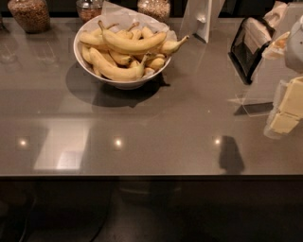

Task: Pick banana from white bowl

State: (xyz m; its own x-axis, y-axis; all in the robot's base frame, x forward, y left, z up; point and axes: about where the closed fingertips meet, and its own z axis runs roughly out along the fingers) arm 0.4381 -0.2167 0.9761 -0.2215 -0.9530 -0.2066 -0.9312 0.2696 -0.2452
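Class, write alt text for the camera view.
A white bowl heaped with bananas sits at the counter's back left; the longest banana lies across the top. The claw hangs at the right edge, far from the bowl.

one view for you to work from. camera sits high, by near side of counter [156, 132], facing forward and down at steep slant. near counter edge crosses lower frame, dark floor under it. white bowl [124, 84] upper left, mid range. glass jars [29, 14] at far side, cut by top edge. gripper [285, 111] at right edge, partly cut off, well apart from bowl.
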